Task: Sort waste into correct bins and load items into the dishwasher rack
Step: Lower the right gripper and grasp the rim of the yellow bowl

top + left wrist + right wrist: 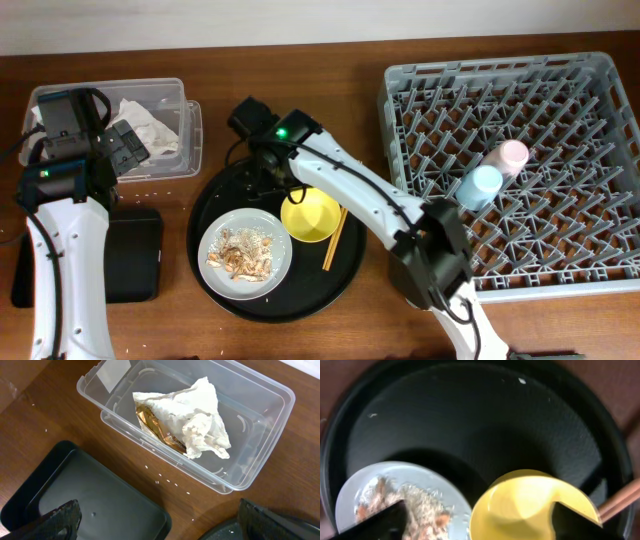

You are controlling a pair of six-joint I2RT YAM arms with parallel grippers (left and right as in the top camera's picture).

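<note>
The clear box [190,130] holds the crumpled white napkin [200,415] and the brown wrapper [155,422]. The shallow black tray [135,255] lies below it. My left gripper [160,525] is open and empty above the clear box. My right gripper [480,525] is open above the round black tray, over the yellow bowl [310,215] and the plate [245,252] of flaky scraps [243,250]. Chopsticks [335,240] lie right of the bowl. The pink cup [513,155] and blue cup [480,185] sit in the grey rack [520,270].
The large round black tray [330,290] sits between the bins and the rack. White crumbs dot the brown table [165,480] near the clear box. The right arm stretches from the front edge across the tray.
</note>
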